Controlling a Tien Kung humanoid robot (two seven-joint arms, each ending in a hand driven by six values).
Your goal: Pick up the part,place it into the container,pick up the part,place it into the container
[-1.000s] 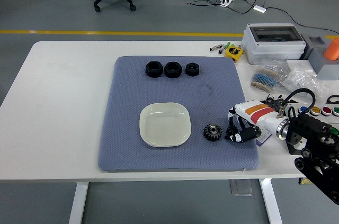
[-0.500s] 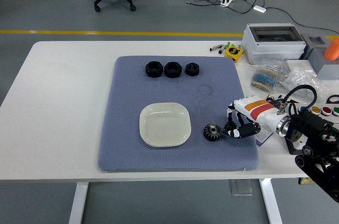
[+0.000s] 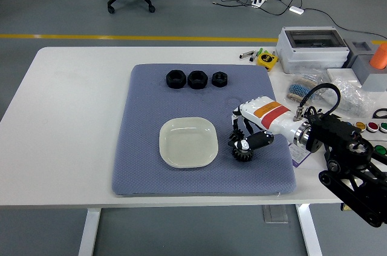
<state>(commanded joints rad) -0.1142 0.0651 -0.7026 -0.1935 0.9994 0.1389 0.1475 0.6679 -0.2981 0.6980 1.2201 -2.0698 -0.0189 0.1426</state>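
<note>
1. Head view: the right hand (image 3: pixel 245 139) is carrying a black gear in its fingers, above another black gear on the blue mat (image 3: pixel 145 165).
2. The other gear sits on the mat just right of the white square dish (image 3: pixel 188 141), the container, which is empty.
3. Handling call: this gear looks like a stiff, fairly dense metal part with teeth all round the rim. It should not deform, and the teeth give purchase, so pinching across the toothed rim from opposite sides looks like the best hold. It is low and flat, so the fingertips need to get right down to the mat.
4. Count: two gears, one in the hand and one on the mat. Three black hex nuts (image 3: pixel 196 78) stand in a row at the mat's far edge, well apart from the hand. One dish.
5. The left arm is out of view.
6. Clutter on the white surface (image 3: pixel 66 117) to the right: a grey box (image 3: pixel 312 48), bagged components (image 3: pixel 305 89).
</note>
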